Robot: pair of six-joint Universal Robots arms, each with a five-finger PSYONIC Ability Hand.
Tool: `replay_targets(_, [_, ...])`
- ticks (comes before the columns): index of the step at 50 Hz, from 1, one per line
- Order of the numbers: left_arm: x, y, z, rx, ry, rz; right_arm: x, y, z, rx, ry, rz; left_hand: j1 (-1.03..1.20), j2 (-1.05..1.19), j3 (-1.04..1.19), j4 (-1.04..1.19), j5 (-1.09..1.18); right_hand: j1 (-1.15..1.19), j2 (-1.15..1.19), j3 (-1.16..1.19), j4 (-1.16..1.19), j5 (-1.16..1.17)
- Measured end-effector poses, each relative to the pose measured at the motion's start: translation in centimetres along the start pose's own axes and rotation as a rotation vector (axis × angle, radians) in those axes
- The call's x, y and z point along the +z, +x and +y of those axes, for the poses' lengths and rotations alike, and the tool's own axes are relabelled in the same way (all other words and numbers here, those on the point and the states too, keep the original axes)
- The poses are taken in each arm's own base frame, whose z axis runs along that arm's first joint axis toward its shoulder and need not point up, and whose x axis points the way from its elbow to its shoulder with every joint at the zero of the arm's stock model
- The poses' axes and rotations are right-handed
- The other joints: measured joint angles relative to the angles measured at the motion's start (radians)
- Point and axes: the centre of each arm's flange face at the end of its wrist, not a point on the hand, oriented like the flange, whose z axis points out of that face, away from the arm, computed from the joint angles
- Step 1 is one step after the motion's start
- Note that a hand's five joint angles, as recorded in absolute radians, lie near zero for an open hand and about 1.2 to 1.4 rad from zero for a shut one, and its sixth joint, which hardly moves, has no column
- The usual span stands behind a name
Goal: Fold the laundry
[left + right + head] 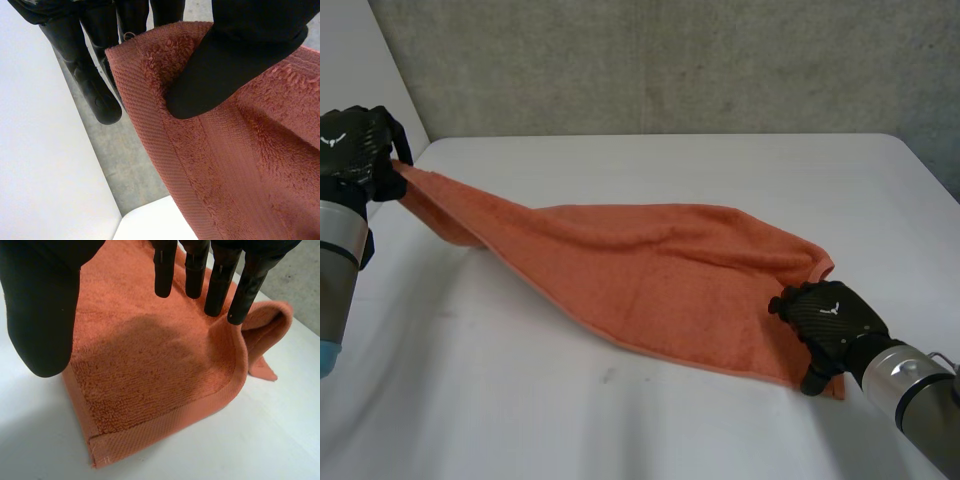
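Two hands work one orange towel [650, 275], stretched across the white bench [740, 170] between them. The left hand [358, 150] pinches a corner between thumb and fingers, held up off the bench. The right hand [830, 318] is spread, fingers straight, with another corner lying flat under its palm. This looks like straightening before the first fold; next, the right hand probably must close on its corner.
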Motion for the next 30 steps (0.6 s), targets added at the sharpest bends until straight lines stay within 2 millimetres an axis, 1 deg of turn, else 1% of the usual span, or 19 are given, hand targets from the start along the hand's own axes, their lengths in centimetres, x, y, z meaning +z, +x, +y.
replay_targets(1, [-0.1,0.0,0.1,0.000,-0.003,0.001,0.4,-0.1,0.4,-0.001,-0.001,0.000,0.000,0.000,0.000,0.000,0.000,0.007,0.000,0.004,0.005,0.005])
replay_targets(9, [-0.1,0.1,0.5,0.001,-0.015,0.003,1.5,-0.4,1.8,0.009,-0.029,-0.013,0.000,0.000,0.000,0.000,0.000,0.026,0.000,0.022,0.025,0.024])
replay_targets(30, [-0.1,0.2,0.8,0.000,-0.024,0.006,2.7,0.0,2.3,-0.036,-0.007,0.011,0.000,0.000,0.000,0.000,0.000,0.146,0.168,0.164,0.171,0.099])
